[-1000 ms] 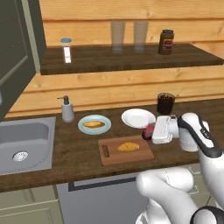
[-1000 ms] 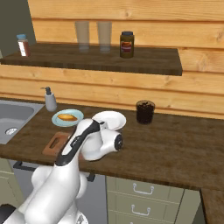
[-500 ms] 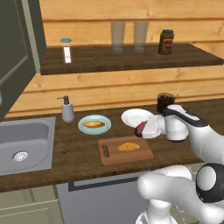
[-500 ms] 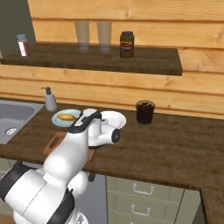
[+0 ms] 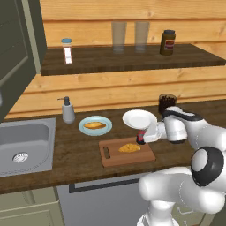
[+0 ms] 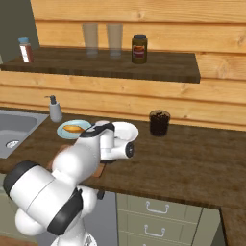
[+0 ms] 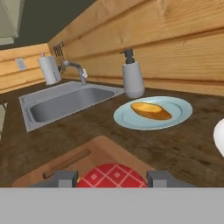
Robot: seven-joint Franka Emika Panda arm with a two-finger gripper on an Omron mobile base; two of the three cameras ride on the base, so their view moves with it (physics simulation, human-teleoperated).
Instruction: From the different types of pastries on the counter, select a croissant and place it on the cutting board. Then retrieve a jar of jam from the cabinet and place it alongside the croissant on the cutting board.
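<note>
The croissant [image 5: 129,148] lies on the reddish-brown cutting board [image 5: 115,158], right of its dark slot. My gripper [image 5: 141,138] hangs just over the board's right end, shut on the jar of jam [image 5: 141,140], right beside the croissant. In the hand view the jar's red checked lid [image 7: 113,175] sits between my two fingertips [image 7: 65,179], with the board [image 7: 103,151] beyond it and its slot ahead to the left. The longer oval pastry [image 5: 95,125] rests on the light blue plate [image 5: 84,130] behind the board on the counter [image 5: 75,154].
A white plate [image 5: 139,118] and a dark cup [image 5: 167,103] stand behind my arm. A soap dispenser [image 5: 67,110] and the steel sink [image 5: 22,142] are to the left. The shelf holds a brown jar [image 5: 167,42], two glasses [image 5: 118,36] and a shaker [image 5: 67,50].
My arm has swung left and lowered, carrying the jar from near the dark cup to the right end of the cutting board, beside the croissant.
</note>
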